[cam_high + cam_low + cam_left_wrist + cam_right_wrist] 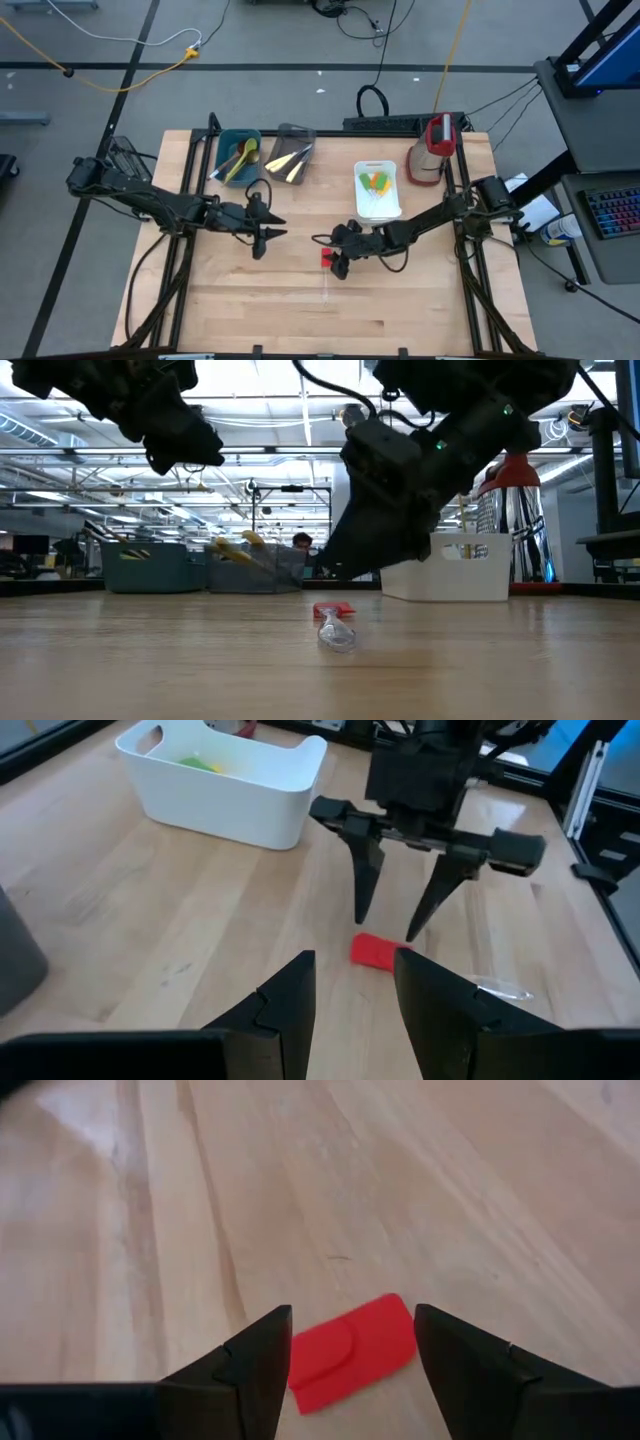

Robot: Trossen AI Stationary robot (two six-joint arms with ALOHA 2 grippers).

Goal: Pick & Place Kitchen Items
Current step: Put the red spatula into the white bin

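most utensils seem already sorted into the teal tub (238,150), grey tub (292,155) and white tub (377,190), leaving the red-headed spatula (352,1352) flat on the counter (300,310), between the open right end effector (396,925)'s fingers, while the open left end effector (268,234) waits nearby.

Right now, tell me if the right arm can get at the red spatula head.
Probably yes: the right hand hangs open just above the red spatula head, fingers either side, bare table around and nothing between.

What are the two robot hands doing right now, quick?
Left hand: open, empty, hovering over the table.
Right hand: open, holding nothing, fingers straddling the red spatula head.
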